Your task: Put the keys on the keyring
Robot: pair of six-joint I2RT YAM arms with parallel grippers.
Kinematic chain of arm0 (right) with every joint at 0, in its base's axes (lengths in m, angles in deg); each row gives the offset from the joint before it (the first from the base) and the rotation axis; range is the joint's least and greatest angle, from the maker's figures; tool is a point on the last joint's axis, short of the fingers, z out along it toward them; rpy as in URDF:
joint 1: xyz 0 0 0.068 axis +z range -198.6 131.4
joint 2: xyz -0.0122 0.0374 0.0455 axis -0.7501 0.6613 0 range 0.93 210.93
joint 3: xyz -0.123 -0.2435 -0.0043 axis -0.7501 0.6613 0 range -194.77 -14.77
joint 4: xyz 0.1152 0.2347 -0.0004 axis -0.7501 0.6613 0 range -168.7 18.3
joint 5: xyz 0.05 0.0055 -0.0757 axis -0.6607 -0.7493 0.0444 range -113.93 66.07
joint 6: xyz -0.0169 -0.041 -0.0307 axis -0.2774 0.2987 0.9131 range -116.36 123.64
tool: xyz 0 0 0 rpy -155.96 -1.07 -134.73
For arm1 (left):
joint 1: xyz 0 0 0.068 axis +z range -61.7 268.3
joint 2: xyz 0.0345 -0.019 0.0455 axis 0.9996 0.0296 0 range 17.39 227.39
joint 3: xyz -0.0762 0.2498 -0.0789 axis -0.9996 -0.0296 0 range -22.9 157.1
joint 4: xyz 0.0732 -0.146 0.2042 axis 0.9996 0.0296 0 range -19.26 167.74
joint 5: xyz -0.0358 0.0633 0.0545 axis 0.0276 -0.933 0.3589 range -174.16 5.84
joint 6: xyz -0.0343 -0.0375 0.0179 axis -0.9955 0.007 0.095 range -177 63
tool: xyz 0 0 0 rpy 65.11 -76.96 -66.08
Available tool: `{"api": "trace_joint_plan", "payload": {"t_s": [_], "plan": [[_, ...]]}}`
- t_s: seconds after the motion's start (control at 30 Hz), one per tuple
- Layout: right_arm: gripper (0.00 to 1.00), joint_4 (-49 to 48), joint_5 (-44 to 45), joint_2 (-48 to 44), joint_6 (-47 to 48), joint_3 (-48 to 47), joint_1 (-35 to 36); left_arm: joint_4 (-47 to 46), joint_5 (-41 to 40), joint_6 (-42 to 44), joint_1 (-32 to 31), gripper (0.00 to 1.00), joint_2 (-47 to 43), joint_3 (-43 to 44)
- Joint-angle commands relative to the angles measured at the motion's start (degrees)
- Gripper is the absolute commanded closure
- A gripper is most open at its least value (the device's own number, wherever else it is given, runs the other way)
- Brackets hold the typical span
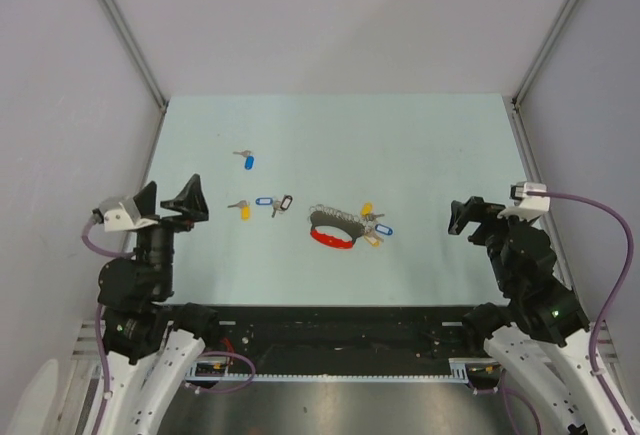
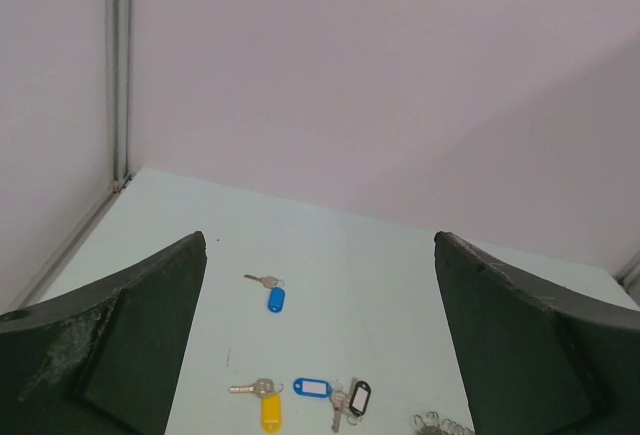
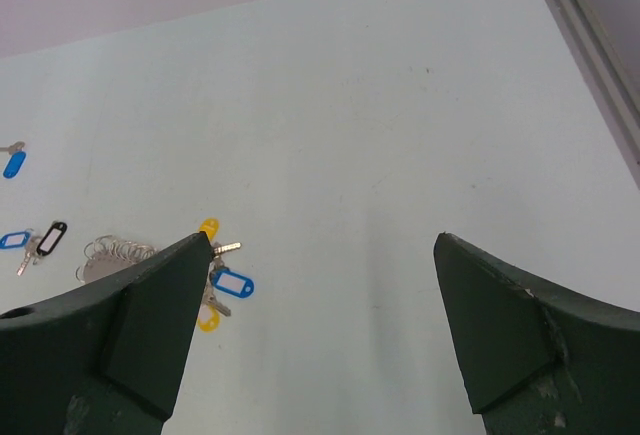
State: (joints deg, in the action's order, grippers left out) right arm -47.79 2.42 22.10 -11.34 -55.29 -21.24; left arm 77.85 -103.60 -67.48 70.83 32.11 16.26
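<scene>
Your left end effector [image 1: 170,201] hangs well to the left of the large keyring of red plastic arc and silvery metal links [image 1: 333,227]. Its jaws are spread wide and it is carrying nothing.

Left of the keyring and farther back lies a small silver key with a blue plastic tag [image 1: 247,160], alone on the pale green surface [image 1: 420,145]. Nearer the keyring's left side sit a silver key with a yellow tag [image 1: 242,210], then a blue-framed tag [image 1: 264,200] and a black-framed tag [image 1: 283,202], whose keys lie close together.

The keyring rests flat near the middle of the surface. At its right end sits a cluster of yellow and blue tagged keys [image 1: 374,227], touching it or just beside it. You cannot tell from here whether they are threaded on.

Your right end effector [image 1: 478,217] waits well to the right of the keyring, also gaping and empty.

By my reading no grasp has begun, so the step in hand is the first pickup. The next move calls for steadying the keyring with one arm while the other pinches a loose key by its tag.

The framed tags carry white inserts, but no writing or brand can be read.
</scene>
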Motion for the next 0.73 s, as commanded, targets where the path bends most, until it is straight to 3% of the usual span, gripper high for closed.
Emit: {"api": "trace_joint_plan", "payload": {"t_s": [0.0,0.27,0.7], "plan": [[0.00,1.86,2.13,-2.62,2.24,-3.17,-0.20,-1.13,-4.81,1.87,-0.02,0.00,-4.78,-3.81],[0.01,4.06,4.32,-4.12,2.33,-2.99,-0.20,-3.07,-5.26,2.39,-0.02,0.00,-12.69,-7.16],[0.00,3.71,5.21,-3.77,2.15,-2.91,-0.28,-3.17,-4.47,1.69,-1.07,0.00,-12.61,-7.69]]}}
